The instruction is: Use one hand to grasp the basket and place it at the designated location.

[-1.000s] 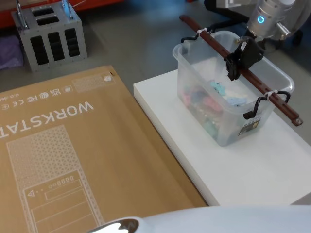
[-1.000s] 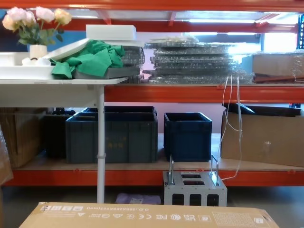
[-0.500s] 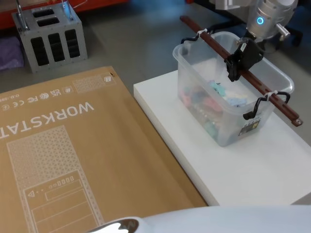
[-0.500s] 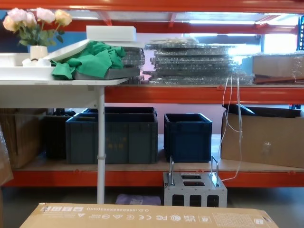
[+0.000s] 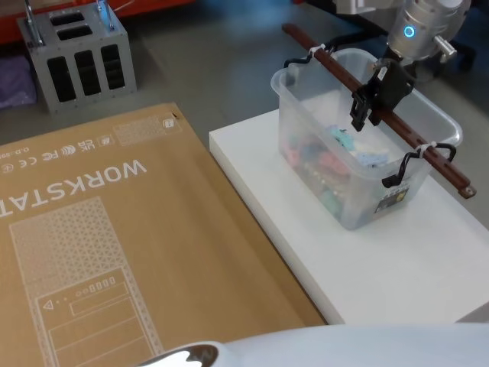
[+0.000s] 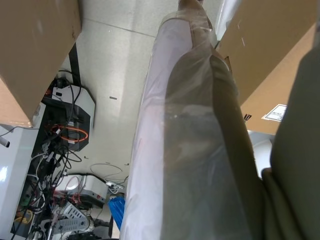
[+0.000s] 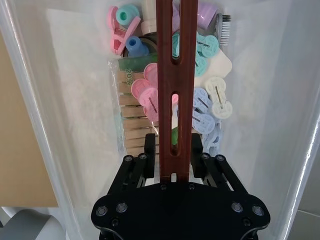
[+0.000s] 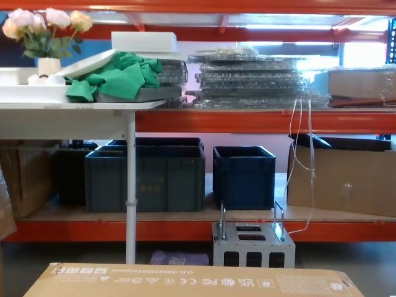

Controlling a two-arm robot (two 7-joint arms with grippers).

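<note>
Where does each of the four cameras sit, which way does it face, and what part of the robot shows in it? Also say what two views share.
Head view: high up, looking down at the basket on a white platform; the right gripper is at the handle.
Chest view: low, facing forward at shelves with blue crates.
Left wrist view: by a plastic-wrapped post, facing the floor.
Right wrist view: above the basket, looking along the handle between the open fingers.
Shared: head and chest views both show the cardboard box and the grey metal rack.

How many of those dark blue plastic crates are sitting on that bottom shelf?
2 that are clearly dark blue: a wide crate left of centre and a smaller crate just right of it. A darker bin stands further left, and more may be hidden behind.
</note>
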